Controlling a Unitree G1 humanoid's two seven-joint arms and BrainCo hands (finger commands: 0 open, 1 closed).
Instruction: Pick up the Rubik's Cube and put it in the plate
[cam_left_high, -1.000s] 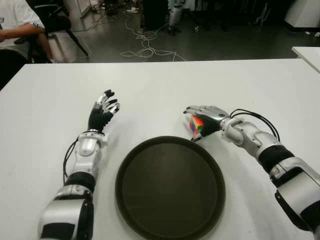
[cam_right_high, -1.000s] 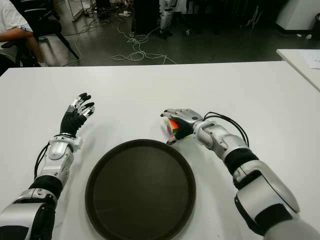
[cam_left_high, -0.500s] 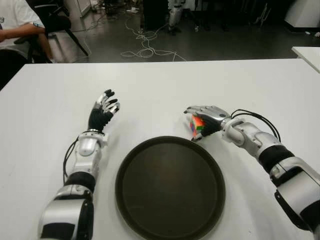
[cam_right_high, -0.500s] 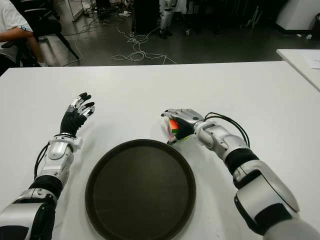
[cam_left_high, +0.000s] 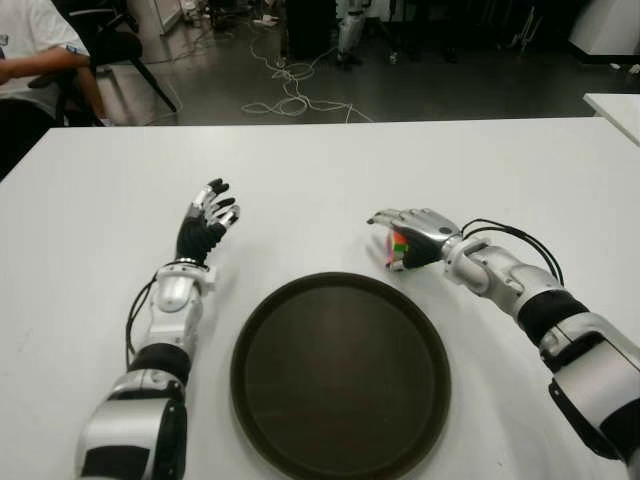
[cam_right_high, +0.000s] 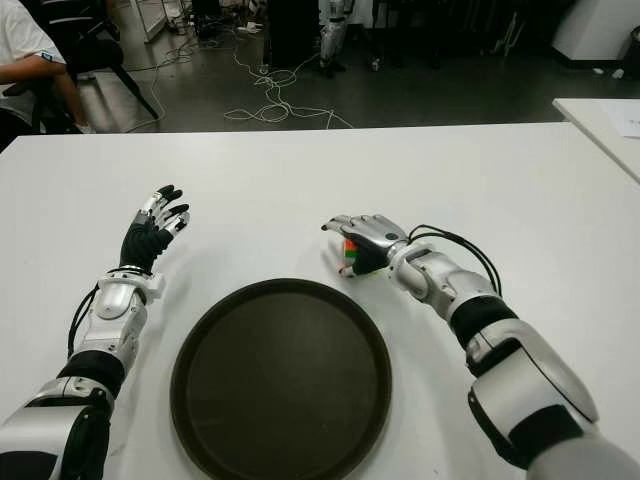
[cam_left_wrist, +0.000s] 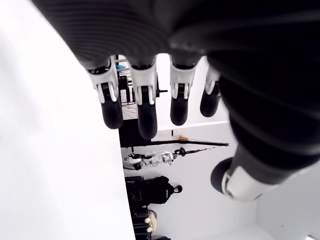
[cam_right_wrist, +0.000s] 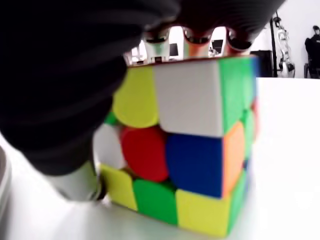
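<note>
The Rubik's Cube (cam_right_wrist: 190, 145) stands on the white table just beyond the far right rim of the dark round plate (cam_left_high: 243, 345). My right hand (cam_left_high: 395, 240) covers it from above. The fingers (cam_right_wrist: 157, 47) curl over its far top edge and the thumb (cam_right_wrist: 75, 182) presses its side. In the eye views only a small green and orange part of the cube (cam_left_high: 399, 248) shows under the palm. My left hand (cam_left_high: 206, 222) is to the left of the plate, fingers spread and holding nothing.
A person sits on a chair (cam_left_high: 110, 45) beyond the table's far left corner. Cables (cam_left_high: 290, 85) lie on the floor behind the table. A second white table (cam_left_high: 615, 105) shows at the right edge.
The cube has drawn in further under my right palm and shows less than before, a little farther from the plate's rim. My left hand has not moved.
</note>
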